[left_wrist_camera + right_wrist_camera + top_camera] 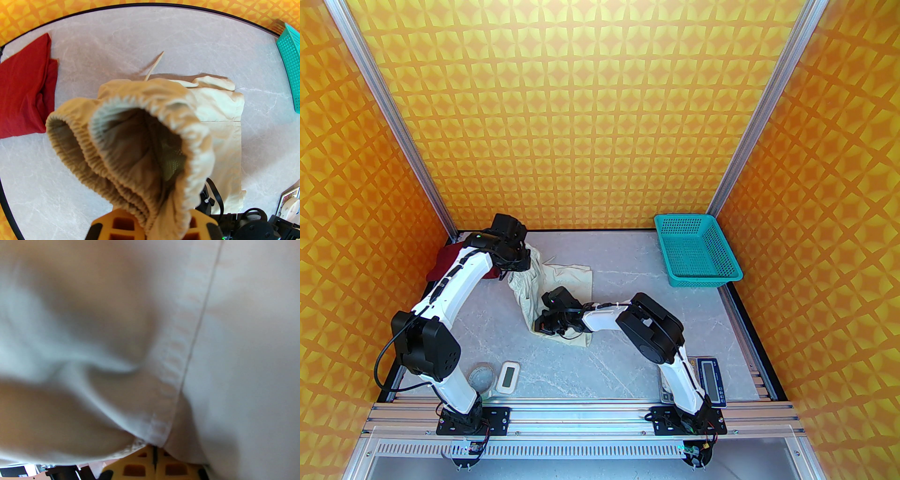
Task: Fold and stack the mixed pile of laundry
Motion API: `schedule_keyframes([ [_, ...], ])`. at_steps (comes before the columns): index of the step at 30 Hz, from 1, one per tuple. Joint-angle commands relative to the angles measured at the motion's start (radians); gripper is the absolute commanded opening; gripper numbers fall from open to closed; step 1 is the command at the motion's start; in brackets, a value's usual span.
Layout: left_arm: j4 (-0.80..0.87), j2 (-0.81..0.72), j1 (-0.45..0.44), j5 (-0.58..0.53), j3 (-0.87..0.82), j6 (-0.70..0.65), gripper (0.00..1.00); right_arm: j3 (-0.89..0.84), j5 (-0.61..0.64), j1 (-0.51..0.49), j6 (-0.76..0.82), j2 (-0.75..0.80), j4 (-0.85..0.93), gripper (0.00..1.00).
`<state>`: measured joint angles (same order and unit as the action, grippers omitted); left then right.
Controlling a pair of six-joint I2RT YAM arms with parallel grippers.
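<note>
The cream-white shorts [569,276] lie left of centre on the desk [628,281]. They look soft, light and limp, so they will likely sag and bunch wherever unsupported; the elastic waistband and stitched hem are the firmest places to grip. The left hand [159,225] pinches the gathered waistband and holds it raised, and the right hand [154,465] is clamped on the hem. The dark red shirt [446,260] lies at the desk's left edge, just beside the shorts. The teal basket [698,255] stands well apart at upper right, out of the way.

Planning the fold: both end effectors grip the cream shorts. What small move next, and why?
Probably carry both end effectors, the left shut on the raised waistband, the right on the shorts' hem, together to the right: that would lay the raised left half over the right half. The red shirt lies folded.
</note>
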<state>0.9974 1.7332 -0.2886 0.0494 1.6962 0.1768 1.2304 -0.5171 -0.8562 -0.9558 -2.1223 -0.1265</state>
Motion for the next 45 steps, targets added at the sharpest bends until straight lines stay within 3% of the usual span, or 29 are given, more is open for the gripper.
schedule_keyframes([
  [1,0.03,0.015,-0.034,-0.075,0.033,-0.02,0.0,-0.085,0.053,0.043,0.059,0.179,0.038,0.0],
  [7,0.062,0.044,-0.097,-0.154,0.071,-0.011,0.0,-0.252,0.084,0.19,0.147,0.401,0.196,0.02],
  [16,0.128,0.164,-0.174,-0.232,0.219,0.001,0.0,-0.268,0.161,0.368,0.387,0.425,0.558,0.05],
  [29,0.208,0.292,-0.29,-0.287,0.345,0.069,0.0,-0.306,0.084,0.374,0.302,0.248,0.362,0.01],
  [36,0.199,0.344,-0.344,-0.287,0.337,0.145,0.0,-0.382,0.003,0.415,0.208,0.249,0.17,0.0],
  [42,0.151,0.344,-0.363,-0.287,0.285,0.22,0.0,-0.394,0.015,0.436,0.21,0.248,0.147,0.0],
  [43,0.14,0.338,-0.363,-0.287,0.269,0.234,0.02,-0.395,0.015,0.437,0.206,0.244,0.137,0.0],
  [45,0.109,0.328,-0.397,-0.284,0.229,0.26,0.19,-0.397,0.013,0.438,0.197,0.232,0.121,0.0],
])
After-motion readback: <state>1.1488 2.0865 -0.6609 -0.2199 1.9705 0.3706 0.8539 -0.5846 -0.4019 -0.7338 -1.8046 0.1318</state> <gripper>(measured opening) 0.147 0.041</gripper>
